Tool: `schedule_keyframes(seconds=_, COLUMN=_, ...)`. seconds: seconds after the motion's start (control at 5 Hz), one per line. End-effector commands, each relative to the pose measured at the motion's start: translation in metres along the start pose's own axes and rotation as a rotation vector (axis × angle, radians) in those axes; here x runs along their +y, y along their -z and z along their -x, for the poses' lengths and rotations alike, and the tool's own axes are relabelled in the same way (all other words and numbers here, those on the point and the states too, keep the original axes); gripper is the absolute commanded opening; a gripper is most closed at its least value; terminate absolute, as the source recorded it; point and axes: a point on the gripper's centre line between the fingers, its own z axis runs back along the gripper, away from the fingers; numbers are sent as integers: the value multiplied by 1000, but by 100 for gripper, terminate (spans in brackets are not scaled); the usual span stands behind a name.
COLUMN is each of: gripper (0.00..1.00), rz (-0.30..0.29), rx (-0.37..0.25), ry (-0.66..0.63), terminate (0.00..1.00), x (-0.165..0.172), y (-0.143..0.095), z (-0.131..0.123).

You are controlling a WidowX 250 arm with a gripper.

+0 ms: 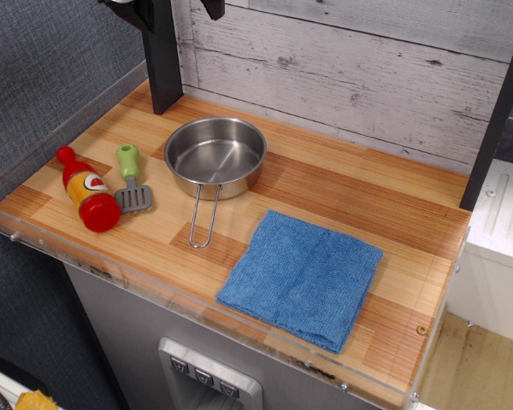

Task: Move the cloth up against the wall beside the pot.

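The blue terry cloth (301,278) lies flat on the wooden counter near the front edge, right of centre. The steel pot (215,154) stands behind and left of it, its wire loop handle (205,218) pointing toward the front. The whitewashed plank wall (350,77) runs along the back of the counter. My gripper (173,10) is only partly in view at the top edge, high above the pot's back left. Its two dark fingers stand wide apart with nothing between them. It is far from the cloth.
A red and yellow toy bottle (87,190) and a green-handled toy spatula (132,179) lie left of the pot. A black post (164,60) stands at the back left, another (496,128) at the right. A clear acrylic rim (154,282) edges the counter.
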Motion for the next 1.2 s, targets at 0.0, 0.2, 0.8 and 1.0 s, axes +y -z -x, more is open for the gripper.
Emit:
schedule_keyframes(seconds=0.0, gripper=100, rz=0, rx=0, ry=0, terminate=0, x=0, y=0, z=0)
schedule_keyframes(seconds=0.2, gripper=100, rz=-51, rx=-54, ry=-28, terminate=0, x=5, y=-6, z=-14)
schedule_keyframes(seconds=0.8, gripper=100, rz=-42, rx=0, ry=-50, terminate=0, x=11, y=18, z=-33)
schedule_keyframes(seconds=1.0, gripper=100, rz=8, rx=105, ry=5, terminate=0, x=-10, y=21, z=14)
